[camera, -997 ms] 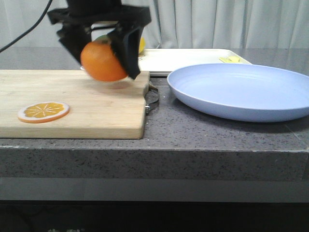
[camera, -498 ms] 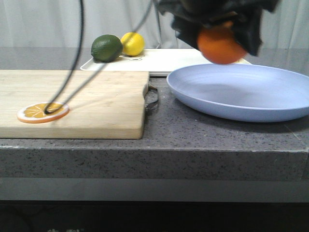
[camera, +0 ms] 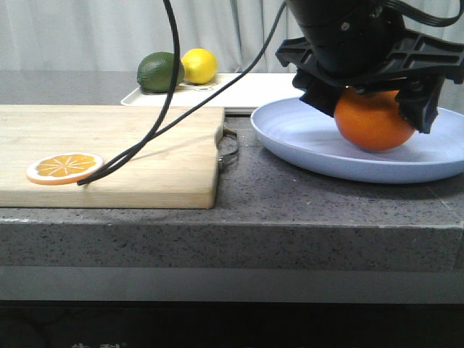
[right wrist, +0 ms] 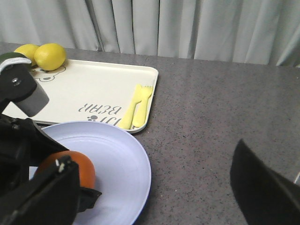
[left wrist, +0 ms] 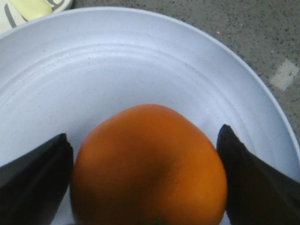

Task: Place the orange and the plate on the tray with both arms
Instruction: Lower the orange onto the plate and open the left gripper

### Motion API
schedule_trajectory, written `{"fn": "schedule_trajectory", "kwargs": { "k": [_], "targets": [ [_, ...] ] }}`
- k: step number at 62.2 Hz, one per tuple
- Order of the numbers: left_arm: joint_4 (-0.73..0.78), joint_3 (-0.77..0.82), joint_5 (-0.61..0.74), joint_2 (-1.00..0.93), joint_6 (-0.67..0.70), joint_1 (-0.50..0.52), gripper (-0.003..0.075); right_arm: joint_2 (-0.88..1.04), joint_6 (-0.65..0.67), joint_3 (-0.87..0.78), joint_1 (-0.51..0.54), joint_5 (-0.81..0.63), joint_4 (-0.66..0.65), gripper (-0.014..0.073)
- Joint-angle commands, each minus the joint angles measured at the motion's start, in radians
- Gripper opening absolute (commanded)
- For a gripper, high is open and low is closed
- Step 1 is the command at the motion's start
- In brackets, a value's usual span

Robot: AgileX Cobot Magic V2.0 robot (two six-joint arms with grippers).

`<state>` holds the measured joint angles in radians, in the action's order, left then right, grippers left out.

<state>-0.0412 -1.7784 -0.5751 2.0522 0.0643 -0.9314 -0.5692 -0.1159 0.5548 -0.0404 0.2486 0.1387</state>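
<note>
My left gripper [camera: 374, 109] is opening around the orange [camera: 373, 119], one black finger on each side, low over the lavender-blue plate [camera: 304, 138], at or just above its surface. In the left wrist view the orange [left wrist: 150, 164] fills the space between the fingers [left wrist: 35, 173] over the plate [left wrist: 140, 61]. My right gripper [right wrist: 154, 197] is open and empty, above the counter beside the plate's rim [right wrist: 136, 159]; the orange [right wrist: 70, 164] shows there too. The cream-white tray [camera: 261, 87] lies behind the plate.
A lemon [camera: 199, 65] and a dark green fruit [camera: 159, 71] sit at the tray's far left. Yellow cutlery [right wrist: 138, 105] lies on the tray [right wrist: 93, 89]. A wooden cutting board [camera: 130, 145] with an orange slice [camera: 65, 167] is at left. A black cable [camera: 167, 109] hangs over the board.
My left gripper carried the orange from above the cutting board rightward and down onto the plate area. The green fruit and lemon came into view behind.
</note>
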Motion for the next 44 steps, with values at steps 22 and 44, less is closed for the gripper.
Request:
{"fn": "schedule_trajectory", "kwargs": {
  "k": [22, 44],
  "targets": [
    [0.091, -0.177, -0.132, -0.104, 0.001, -0.008, 0.0518, -0.006, -0.006, 0.039, 0.001, -0.073, 0.005, 0.0654],
    [0.091, -0.196, -0.271, -0.104, 0.001, -0.008, -0.0015, -0.006, -0.006, 0.039, 0.001, -0.073, 0.005, 0.0654]
  ]
}}
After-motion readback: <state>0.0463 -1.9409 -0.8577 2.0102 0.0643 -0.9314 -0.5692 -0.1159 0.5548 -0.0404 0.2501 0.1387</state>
